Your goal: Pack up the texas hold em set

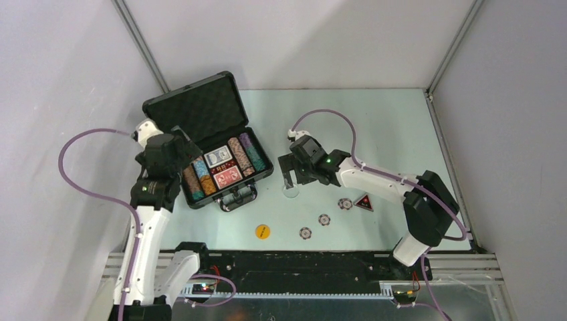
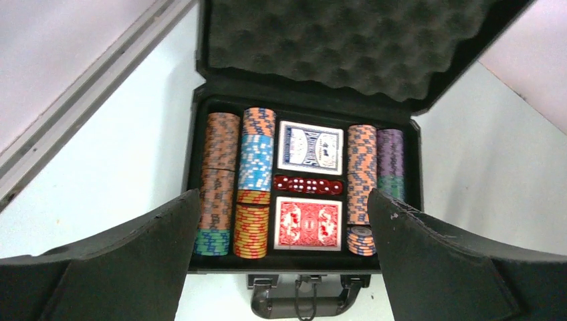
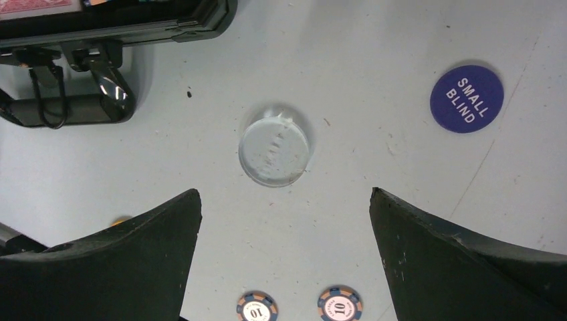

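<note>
- Three loose chips (image 1: 324, 219) and a yellow disc (image 1: 263, 231) lie outside the open briefcase (image 1: 194, 110), unpacked.
- Left gripper (image 2: 283, 197), jaws apart and empty, hangs over the packed chip rows (image 2: 254, 180).
- Right gripper (image 3: 285, 194), jaws spread, hangs over the clear disc (image 3: 274, 152), seemingly aligned to take it.

In the right wrist view, the words "SMALL BLIND" are printed in white on a round blue disc (image 3: 466, 98) lying on the tabletop (image 3: 374, 60) at the upper right of the frame. At the bottom edge of the same view, the number "10" is read at the centre of two striped chips, the left chip (image 3: 257, 309) and the right chip (image 3: 339, 304). In the top view, a dark mark is seen on the yellow disc (image 1: 263, 231), low and near the centre, but it is too small to be read. Lettering starting "PLAY" can be made out on the blue deck (image 2: 310, 147), but none on the red deck (image 2: 309, 224), in the left wrist view.
</note>
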### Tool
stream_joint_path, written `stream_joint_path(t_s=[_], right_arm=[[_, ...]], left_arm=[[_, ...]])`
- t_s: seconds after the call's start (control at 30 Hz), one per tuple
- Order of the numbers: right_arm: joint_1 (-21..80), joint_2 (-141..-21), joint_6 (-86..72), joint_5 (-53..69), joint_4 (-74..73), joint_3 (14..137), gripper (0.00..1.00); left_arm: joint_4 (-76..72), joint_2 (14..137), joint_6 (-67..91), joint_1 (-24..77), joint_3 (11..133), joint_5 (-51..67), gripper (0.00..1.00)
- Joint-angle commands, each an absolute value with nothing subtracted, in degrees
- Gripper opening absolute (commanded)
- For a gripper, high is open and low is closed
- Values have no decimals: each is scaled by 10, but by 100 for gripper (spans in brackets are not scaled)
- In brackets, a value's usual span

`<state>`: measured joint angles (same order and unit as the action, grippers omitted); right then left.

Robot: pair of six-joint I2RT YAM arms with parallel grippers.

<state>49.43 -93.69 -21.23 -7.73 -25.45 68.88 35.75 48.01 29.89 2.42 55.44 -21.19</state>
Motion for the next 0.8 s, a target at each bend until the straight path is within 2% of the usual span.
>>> stream_joint_path(t_s=[0.0, 0.43, 0.63, 0.77], right_arm=[[498, -965, -247, -98, -239, 695, 99], [504, -1046, -276, -87, -206, 695, 98], [480, -989, -293, -175, -283, 693, 97], [414, -906, -327, -221, -342, 646, 97]], left_arm=[[369, 452, 341, 5, 542, -235, 100], [369, 469, 316, 4, 528, -184, 100], [368, 470, 306, 4, 530, -171, 100], [367, 475, 304, 4, 529, -153, 100]])
